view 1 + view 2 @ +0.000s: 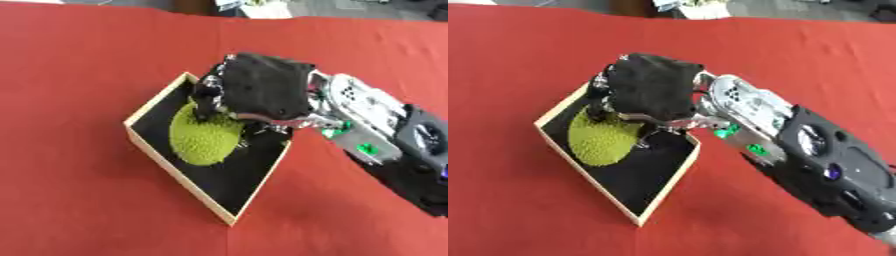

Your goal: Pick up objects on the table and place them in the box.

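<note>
Currently my right hand [262,92] is reaching into the box [154,150], fingers apparently curling onto the spiky green fruit [205,137].

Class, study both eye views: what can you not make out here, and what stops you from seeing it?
- Right hand: whether its fingers grip the green spiky fruit; both views, the hand's back covers them.
- Box: part of the far edge; both views, hidden under the hand.
- Fruit: its top; covered by the hand.
- Left hand: in neither view.
</note>
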### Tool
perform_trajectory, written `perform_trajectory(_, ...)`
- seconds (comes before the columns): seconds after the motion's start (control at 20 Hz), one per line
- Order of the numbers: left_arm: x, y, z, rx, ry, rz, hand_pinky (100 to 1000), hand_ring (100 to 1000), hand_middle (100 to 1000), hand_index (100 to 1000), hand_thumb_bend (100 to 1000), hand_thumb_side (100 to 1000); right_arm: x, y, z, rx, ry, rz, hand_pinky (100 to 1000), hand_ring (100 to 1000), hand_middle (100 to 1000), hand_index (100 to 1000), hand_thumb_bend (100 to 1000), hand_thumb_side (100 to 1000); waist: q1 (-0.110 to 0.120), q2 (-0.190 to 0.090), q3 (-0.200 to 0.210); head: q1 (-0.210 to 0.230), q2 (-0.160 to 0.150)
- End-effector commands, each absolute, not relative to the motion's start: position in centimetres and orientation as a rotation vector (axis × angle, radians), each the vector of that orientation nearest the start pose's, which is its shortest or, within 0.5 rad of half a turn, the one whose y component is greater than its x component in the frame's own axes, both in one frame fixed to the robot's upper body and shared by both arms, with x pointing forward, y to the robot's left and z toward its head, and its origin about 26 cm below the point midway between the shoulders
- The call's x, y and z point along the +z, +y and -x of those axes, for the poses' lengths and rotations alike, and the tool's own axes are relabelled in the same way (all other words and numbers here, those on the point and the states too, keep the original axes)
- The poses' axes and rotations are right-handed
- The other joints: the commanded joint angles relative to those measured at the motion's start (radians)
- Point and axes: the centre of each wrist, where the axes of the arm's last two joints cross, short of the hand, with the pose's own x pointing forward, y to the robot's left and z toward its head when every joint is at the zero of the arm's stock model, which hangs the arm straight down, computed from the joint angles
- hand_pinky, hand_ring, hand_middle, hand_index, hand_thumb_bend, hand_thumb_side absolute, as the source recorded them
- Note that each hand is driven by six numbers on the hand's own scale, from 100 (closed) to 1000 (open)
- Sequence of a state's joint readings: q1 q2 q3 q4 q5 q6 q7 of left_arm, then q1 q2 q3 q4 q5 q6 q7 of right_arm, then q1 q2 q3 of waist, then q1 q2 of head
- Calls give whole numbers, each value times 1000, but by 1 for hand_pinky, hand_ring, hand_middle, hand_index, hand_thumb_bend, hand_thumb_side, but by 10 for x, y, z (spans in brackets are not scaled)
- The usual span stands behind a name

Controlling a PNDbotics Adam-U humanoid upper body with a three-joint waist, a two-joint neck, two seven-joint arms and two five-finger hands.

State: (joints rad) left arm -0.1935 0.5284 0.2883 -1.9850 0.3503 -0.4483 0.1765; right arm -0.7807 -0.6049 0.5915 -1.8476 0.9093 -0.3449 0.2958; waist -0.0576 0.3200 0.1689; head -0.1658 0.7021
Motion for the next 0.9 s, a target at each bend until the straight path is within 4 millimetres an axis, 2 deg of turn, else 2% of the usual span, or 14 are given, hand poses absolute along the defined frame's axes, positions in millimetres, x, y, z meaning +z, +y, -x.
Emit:
perform_trajectory(0.05, 232, 367, -272, 5, 3521, 350, 584, 614, 649, 701, 143, 687, 251, -156, -326, -2173, 1927, -933, 660, 614, 629, 686, 412, 100, 7, -16, 0, -2, -4)
perform_trajectory(0.15, 232, 367, -272, 1, 3522, 350, 584, 614, 649, 701, 144, 687, 253, -156, -325, -2197, 1870, -901, 854, 779, 782, 802, 405, 100, 7, -15, 0, -2, -4)
perform_trajectory(0.25, 232, 367, -272, -3, 3524, 351, 583, 614, 649, 700, 144, 687, 257, -157, -323, -2201, 1825, -874, 934, 885, 859, 856, 394, 100, 6, -15, 0, -1, -4)
perform_trajectory(0.3, 232, 367, -272, -4, 3525, 351, 583, 614, 649, 700, 144, 687, 259, -157, -322, -2201, 1806, -867, 934, 885, 859, 856, 394, 100, 6, -14, 0, 0, -5)
perform_trajectory(0.35, 232, 367, -272, -5, 3525, 351, 583, 614, 649, 700, 144, 687, 260, -158, -321, -2211, 1780, -858, 973, 932, 905, 900, 378, 100, 6, -14, 0, 0, -5)
perform_trajectory(0.6, 232, 367, -272, -8, 3527, 352, 582, 614, 647, 700, 145, 686, 268, -161, -320, -2252, 1724, -814, 971, 931, 902, 920, 340, 100, 5, -14, -1, 3, -6)
perform_trajectory(0.9, 233, 367, -272, -10, 3523, 355, 583, 614, 647, 700, 146, 687, 286, -172, -311, -2169, 1875, -830, 945, 912, 885, 907, 360, 100, 4, -15, -3, 4, -11)
